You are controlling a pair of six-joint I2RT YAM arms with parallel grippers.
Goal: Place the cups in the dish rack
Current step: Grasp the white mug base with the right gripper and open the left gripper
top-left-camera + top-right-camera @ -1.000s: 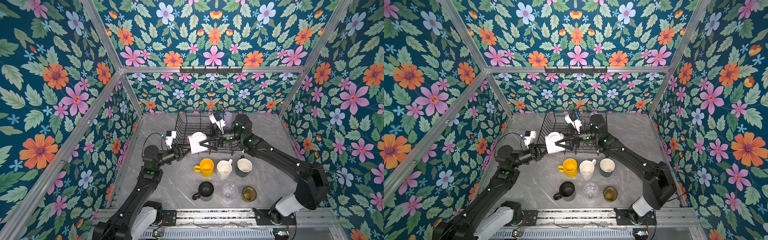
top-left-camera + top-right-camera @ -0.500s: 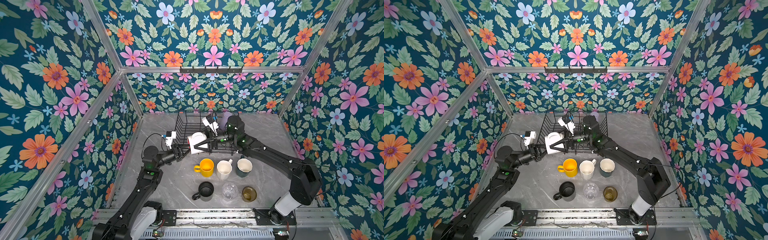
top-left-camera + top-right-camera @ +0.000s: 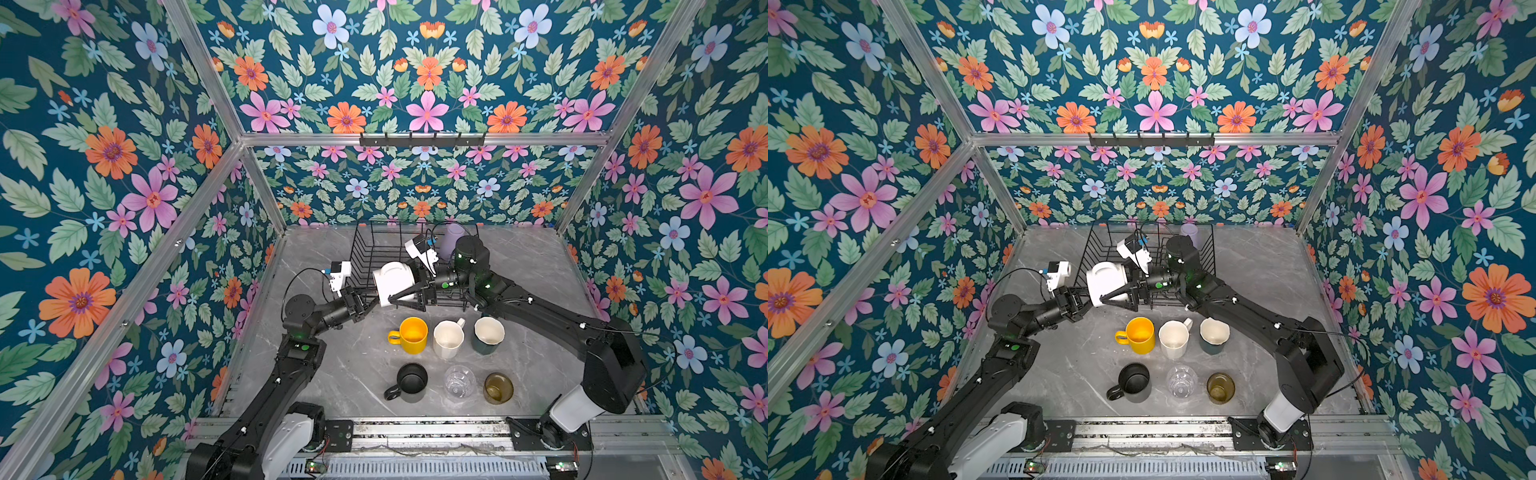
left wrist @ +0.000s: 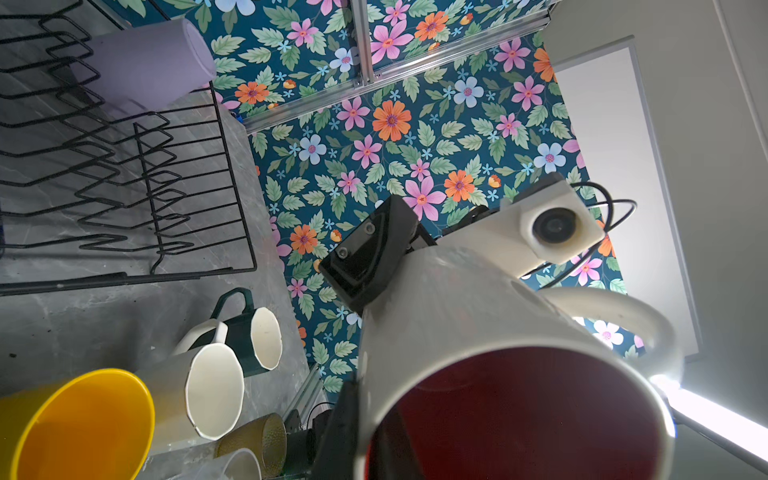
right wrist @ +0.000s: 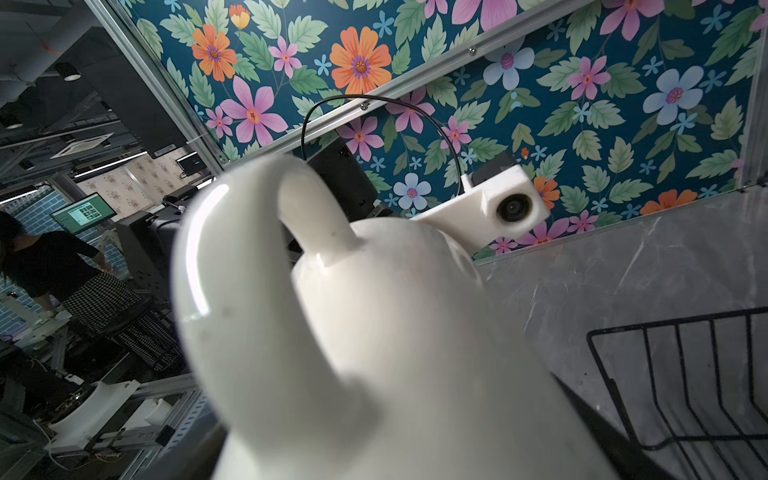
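The white mug with red inside (image 3: 392, 280) (image 3: 1106, 282) hangs on its side in front of the black wire dish rack (image 3: 374, 245) (image 3: 1100, 245). My left gripper (image 3: 370, 300) (image 4: 368, 444) is shut on its rim, one finger inside and one outside. My right gripper (image 3: 399, 286) (image 3: 1115, 284) stands open, its fingers straddling the mug's body (image 5: 395, 332); whether they touch it I cannot tell. A lilac tumbler (image 3: 453, 241) (image 4: 145, 66) lies in the rack's far right corner. On the table stand the yellow mug (image 3: 411, 334), cream mug (image 3: 448, 338), dark green mug (image 3: 488, 334), black mug (image 3: 411, 380), clear glass (image 3: 459, 380) and amber glass (image 3: 498, 387).
The rack's upright dividers (image 4: 124, 174) show bare in the left wrist view. Flowered walls close in the grey marble table (image 3: 332, 374) on three sides. A metal rail (image 3: 415, 428) runs along the front edge, where both arm bases are mounted.
My right arm has moved left, bringing its open fingers further around the white mug. The left gripper and the mug have stayed almost still.
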